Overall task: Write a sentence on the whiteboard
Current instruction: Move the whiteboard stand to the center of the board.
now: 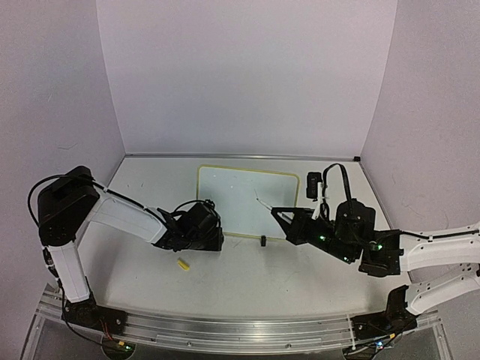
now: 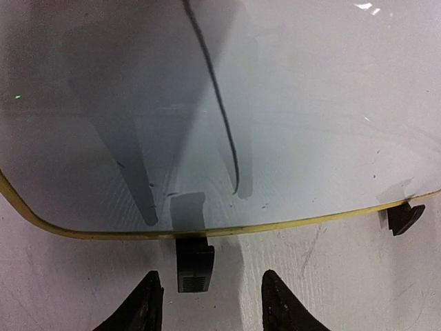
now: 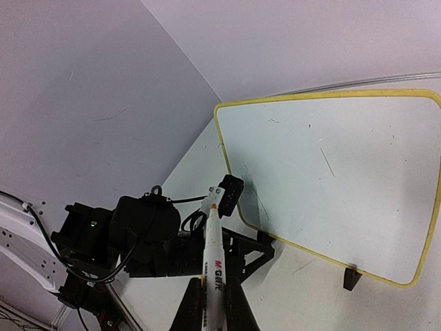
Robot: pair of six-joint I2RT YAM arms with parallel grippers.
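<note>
The whiteboard (image 1: 244, 201) lies flat on the table; its pale yellow frame also shows in the left wrist view (image 2: 227, 227) and the right wrist view (image 3: 331, 165). My right gripper (image 1: 283, 216) is shut on a white marker (image 3: 214, 258), uncapped, its tip (image 1: 259, 199) over the board's right half; I cannot tell whether it touches. My left gripper (image 2: 210, 295) is open at the board's near edge, with a black clip foot (image 2: 195, 262) between its fingers, untouched. No legible sentence shows, only a short faint stroke (image 3: 327, 163).
A small yellow marker cap (image 1: 182, 264) lies on the table in front of the left gripper. A second clip foot (image 2: 403, 218) sits further right along the near edge. Purple walls close in at the back and both sides.
</note>
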